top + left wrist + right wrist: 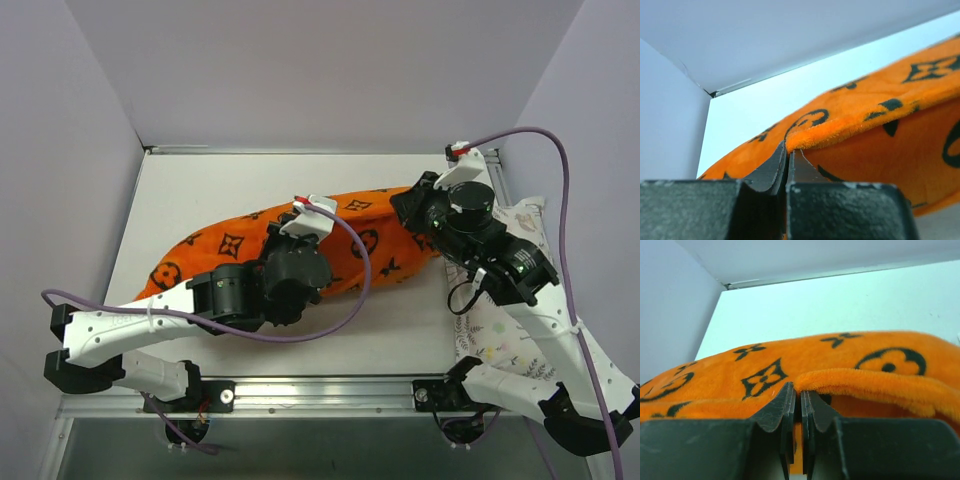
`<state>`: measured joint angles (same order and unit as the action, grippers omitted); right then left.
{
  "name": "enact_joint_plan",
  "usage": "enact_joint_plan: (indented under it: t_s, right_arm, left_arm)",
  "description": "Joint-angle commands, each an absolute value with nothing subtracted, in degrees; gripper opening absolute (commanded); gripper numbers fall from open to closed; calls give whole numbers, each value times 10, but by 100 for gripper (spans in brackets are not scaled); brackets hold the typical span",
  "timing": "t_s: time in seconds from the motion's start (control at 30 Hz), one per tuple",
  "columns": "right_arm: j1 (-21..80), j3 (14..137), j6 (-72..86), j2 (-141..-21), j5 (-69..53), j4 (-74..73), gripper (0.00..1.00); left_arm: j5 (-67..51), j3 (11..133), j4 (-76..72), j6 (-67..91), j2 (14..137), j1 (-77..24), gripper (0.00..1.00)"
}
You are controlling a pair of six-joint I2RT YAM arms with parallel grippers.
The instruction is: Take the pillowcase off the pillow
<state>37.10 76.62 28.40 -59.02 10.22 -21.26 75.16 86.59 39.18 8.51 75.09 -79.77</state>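
Note:
The orange pillowcase [230,245], printed with black motifs, is held up slantwise above the white table, from the near left to the far right. My left gripper [292,232] is over its middle. In the left wrist view this gripper [788,150] is shut on a plush folded edge of the pillowcase [865,125]. My right gripper [412,215] is at the cover's right end. The right wrist view shows it [800,391] shut on a rolled hem of the pillowcase [765,375], with orange cloth between its fingers. The pillow is out of the pillowcase; its white shows at the table's right edge.
The small pastel animal-print pillow [500,335] lies at the table's right edge, under my right arm. White walls close in the table on the left [60,150], back and right. Purple cables [345,285] loop over both arms.

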Motion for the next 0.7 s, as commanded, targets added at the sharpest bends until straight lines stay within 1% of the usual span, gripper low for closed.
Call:
enact_joint_plan:
  t_s: [0.0, 0.03, 0.1, 0.13, 0.17, 0.2, 0.23, 0.27, 0.3, 0.37, 0.4, 0.43, 0.5, 0.57, 0.63, 0.67]
  right_arm:
    - [385, 830, 257, -581, 76, -197, 0]
    - [387, 838, 254, -588, 75, -202, 0]
    - [386, 853, 247, -619, 74, -202, 0]
    - [384, 858, 248, -635, 68, -207, 0]
    - [380, 864, 252, -651, 58, -207, 0]
    - [378, 867, 257, -683, 45, -207, 0]
    - [375, 867, 260, -700, 24, -202, 0]
    - [366, 867, 265, -719, 12, -200, 0]
    - [361, 864, 277, -755, 4, -199, 0]
    - [341, 860, 293, -798, -43, -181, 0]
    - [319, 859, 307, -844, -57, -176, 0]
    - [308, 862, 315, -870, -73, -171, 0]
    - [297, 881, 313, -943, -84, -171, 0]
    - [296, 895, 307, -999, -85, -171, 0]
    - [293, 921, 305, -1026, -93, -170, 0]
    - [290, 932, 303, -1037, -99, -171, 6]
  left_arm:
    - [787, 953, 294, -18, 718, -793, 0]
    - [782, 965, 294, -22, 717, -788, 0]
    - [754, 989, 297, -25, 716, -733, 0]
    - [718, 996, 326, -12, 719, -700, 0]
    - [595, 1016, 365, 64, 725, -658, 0]
    - [498, 1037, 409, 94, 732, -536, 0]
    - [423, 1036, 413, 112, 750, -482, 0]
    - [317, 1034, 414, 138, 765, -431, 0]
    - [290, 1028, 411, 146, 781, -373, 0]
    - [231, 1032, 411, 158, 849, -324, 0]
    - [189, 1041, 410, 164, 874, -307, 0]
    - [169, 1044, 410, 170, 926, -274, 0]
    - [132, 1053, 407, 189, 996, -250, 0]
    - [129, 1053, 389, 202, 1040, -236, 0]
    - [128, 1040, 366, 203, 1055, -233, 0]
    - [127, 1040, 357, 204, 1060, -232, 0]
